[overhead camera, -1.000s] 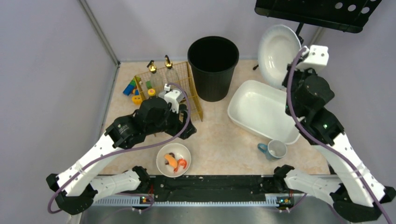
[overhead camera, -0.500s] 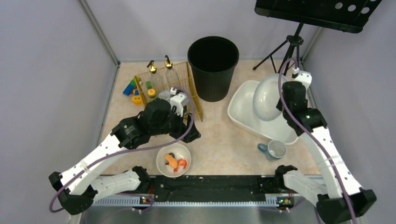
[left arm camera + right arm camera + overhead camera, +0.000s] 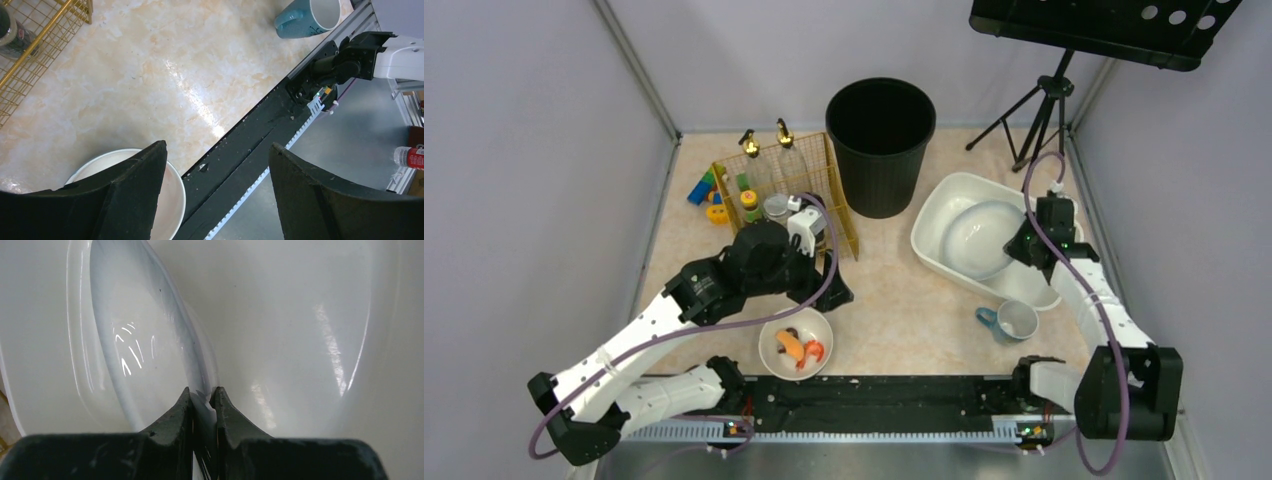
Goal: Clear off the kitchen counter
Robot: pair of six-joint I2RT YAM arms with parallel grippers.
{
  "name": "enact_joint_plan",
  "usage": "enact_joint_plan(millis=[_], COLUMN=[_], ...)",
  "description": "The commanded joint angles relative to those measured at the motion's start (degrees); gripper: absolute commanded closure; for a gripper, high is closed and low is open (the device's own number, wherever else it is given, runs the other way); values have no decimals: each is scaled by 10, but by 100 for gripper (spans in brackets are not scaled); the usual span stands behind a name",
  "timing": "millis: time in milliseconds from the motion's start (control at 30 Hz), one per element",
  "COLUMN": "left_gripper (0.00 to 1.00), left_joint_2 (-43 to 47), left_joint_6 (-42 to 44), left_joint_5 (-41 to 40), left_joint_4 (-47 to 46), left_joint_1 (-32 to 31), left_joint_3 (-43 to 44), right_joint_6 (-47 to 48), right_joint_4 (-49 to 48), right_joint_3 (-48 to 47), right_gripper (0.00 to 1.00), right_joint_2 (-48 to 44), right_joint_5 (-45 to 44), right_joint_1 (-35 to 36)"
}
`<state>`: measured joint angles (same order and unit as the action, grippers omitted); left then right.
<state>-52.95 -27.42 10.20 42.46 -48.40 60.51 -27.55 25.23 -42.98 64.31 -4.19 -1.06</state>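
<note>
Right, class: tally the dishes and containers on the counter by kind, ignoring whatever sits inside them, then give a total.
plate: 1
bowl: 1
mug: 1
white tub: 1
black bin: 1
wire basket: 1
total on the kitchen counter: 6

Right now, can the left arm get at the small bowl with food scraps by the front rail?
Probably yes. The left gripper is open and hangs well above the bowl, over its rim, with nothing between them. A move down should reach it.
</note>
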Motion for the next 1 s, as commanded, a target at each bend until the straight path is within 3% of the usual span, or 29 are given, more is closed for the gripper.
enact_joint_plan(millis=[0,167,500,533,700,833,967], left_gripper=[21,21,21,21,21,21,21], left_joint_2=[8,8,-5,-6,-11,-15,-17], left_joint_6=[-7,-4,-2,-2,-1,-1,3], left_joint_5=[8,1,-1,-2,-4,-13,-28], left_joint_4=[-34,-30,-29,-29,-25,-25,-18], left_joint_1=[2,2,2,2,2,2,2], left_joint_3=[-11,-6,0,1,2,-2,2], right_joint_6=[-66,-136,-202,-207,-210,-207,-181], right_joint_4=[-161,-247,-348,-353,-358,-343,-280], right_joint_3=[25,74,105,106,111,114,92], right_gripper=[100,100,100,93,41,26,22], right_joint_2=[34,104,211,219,235,200,139], right_joint_5=[92,147,154,155,160,156,144], right_joint_1=[-39,-77,-78,-78,-78,-78,-78])
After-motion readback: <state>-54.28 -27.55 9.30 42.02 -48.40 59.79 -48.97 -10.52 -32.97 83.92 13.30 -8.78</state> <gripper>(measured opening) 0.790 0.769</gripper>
